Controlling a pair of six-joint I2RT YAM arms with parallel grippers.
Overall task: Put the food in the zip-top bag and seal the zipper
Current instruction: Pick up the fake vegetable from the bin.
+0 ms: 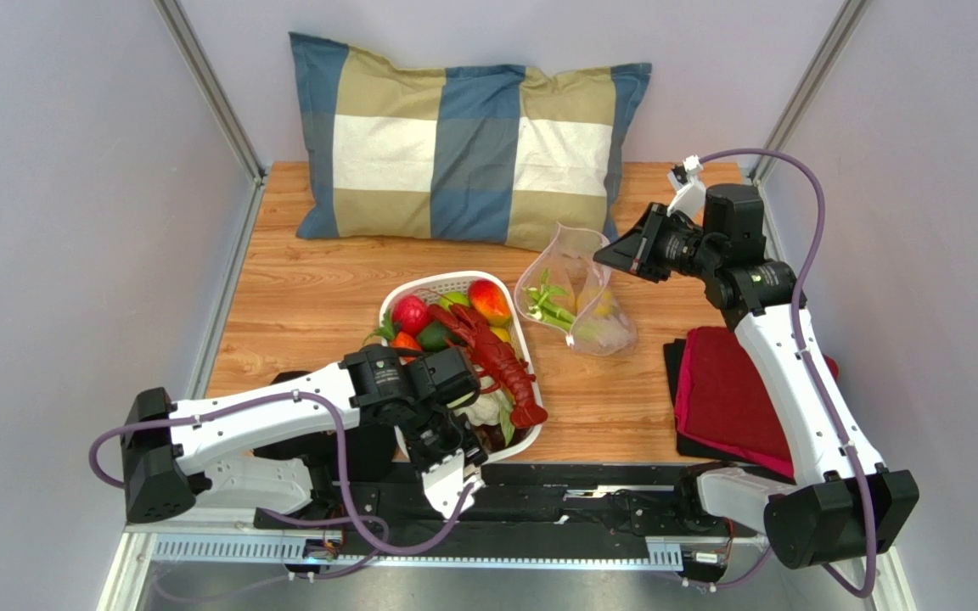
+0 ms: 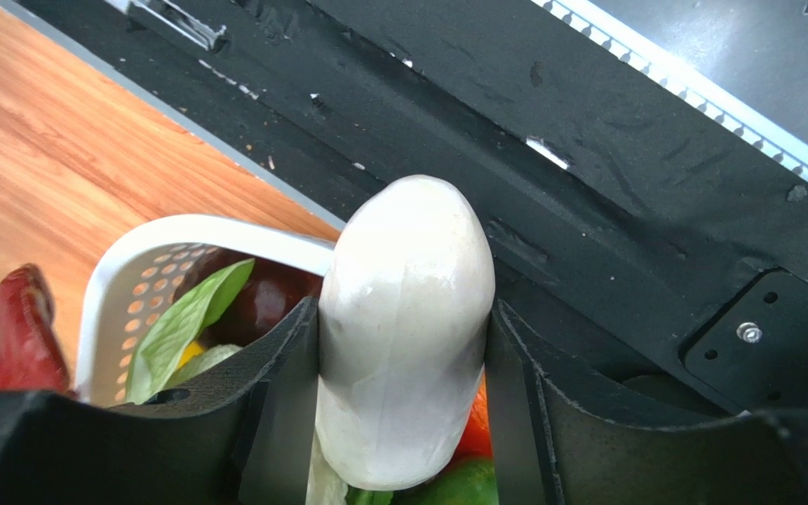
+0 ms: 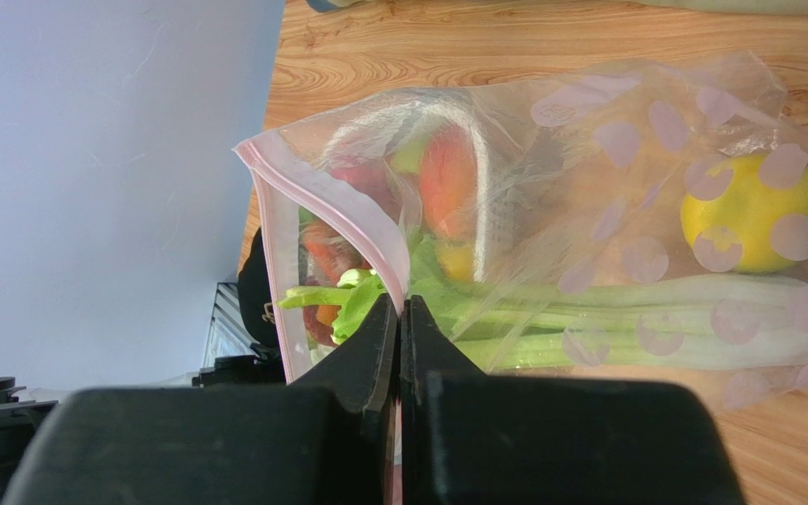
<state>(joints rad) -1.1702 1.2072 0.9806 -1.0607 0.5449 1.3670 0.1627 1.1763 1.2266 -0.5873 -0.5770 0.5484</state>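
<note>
Filling is under way. The left gripper (image 2: 403,316) clamps a white toy vegetable (image 2: 403,253) at the white basket's (image 1: 446,281) lower end, centre frame. The right gripper (image 3: 402,314) is pinched onto the mouth of the zip-top bag (image 1: 580,303), right of centre. Next, the vegetable likely needs lifting and carrying into that mouth.

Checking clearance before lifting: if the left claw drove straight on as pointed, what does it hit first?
Probably the black base plate beyond the white slotted basket's rim, with the white rounded toy in the left claw touching first. Depth is unclear.
</note>
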